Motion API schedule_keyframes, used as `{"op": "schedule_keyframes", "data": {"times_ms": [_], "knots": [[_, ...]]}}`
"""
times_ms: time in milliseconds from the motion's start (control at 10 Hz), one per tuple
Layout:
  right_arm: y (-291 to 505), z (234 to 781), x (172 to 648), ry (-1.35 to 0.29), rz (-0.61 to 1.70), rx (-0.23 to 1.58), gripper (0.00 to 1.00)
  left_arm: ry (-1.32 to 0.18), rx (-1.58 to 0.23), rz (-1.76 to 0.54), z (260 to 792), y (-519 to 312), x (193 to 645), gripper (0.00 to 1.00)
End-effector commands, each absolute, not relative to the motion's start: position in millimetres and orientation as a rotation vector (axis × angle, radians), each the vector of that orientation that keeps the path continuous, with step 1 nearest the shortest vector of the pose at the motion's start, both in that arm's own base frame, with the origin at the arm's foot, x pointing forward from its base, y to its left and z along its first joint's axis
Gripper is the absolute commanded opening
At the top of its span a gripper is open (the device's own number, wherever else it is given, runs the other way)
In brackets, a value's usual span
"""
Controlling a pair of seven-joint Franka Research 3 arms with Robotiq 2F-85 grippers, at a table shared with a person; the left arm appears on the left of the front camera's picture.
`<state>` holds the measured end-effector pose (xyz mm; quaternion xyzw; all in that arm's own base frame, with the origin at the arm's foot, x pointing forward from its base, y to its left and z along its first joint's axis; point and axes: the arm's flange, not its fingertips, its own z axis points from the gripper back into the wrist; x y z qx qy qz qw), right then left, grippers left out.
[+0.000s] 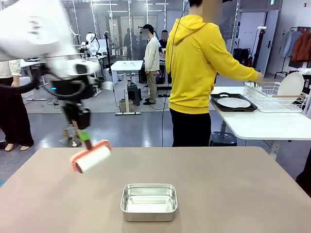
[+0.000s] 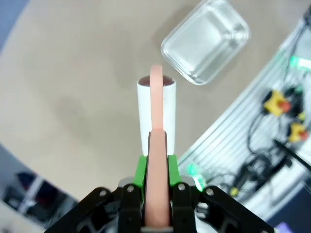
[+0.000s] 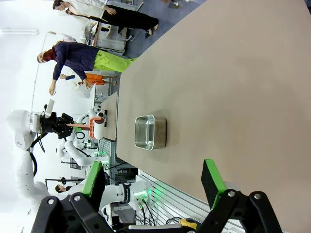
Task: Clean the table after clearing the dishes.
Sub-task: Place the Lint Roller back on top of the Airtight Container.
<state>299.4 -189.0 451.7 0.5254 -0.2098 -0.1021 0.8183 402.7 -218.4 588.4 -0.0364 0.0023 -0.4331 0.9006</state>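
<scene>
The dishes (image 1: 233,102) are off the table (image 1: 233,184): a plate on a dark tray sits on the white side table (image 1: 262,124) behind, where a person (image 1: 197,73) in yellow works at a drying rack (image 1: 274,97). So clearing looks done and the cleaning step is in hand. The left gripper (image 1: 83,133) is clenched on the salmon handle of a white roller (image 1: 92,158), held tilted above the table's near-left area, apparently not yet touching the top. The right gripper (image 3: 153,182) hangs with jaws spread wide, grasping nothing, off the table's edge. A steel pan (image 1: 148,201) remains on the table near the front middle. The next move, as I judge it, calls for lowering the roller into the pan. The left arm is motion-blurred in the front view, so the exact gap between roller and table is hard to make out; the second plate's position cannot be confirmed.
</scene>
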Motion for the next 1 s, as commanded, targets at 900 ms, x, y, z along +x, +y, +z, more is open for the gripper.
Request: {"op": "schedule_keyframes", "data": {"times_ms": [900], "knots": [[-188.4, 454.8, 299.1, -0.452, -0.217, 1.123, 1.0, 0.217, -0.051, -1.357, 487.9, -420.0, 440.3, 0.21]]}}
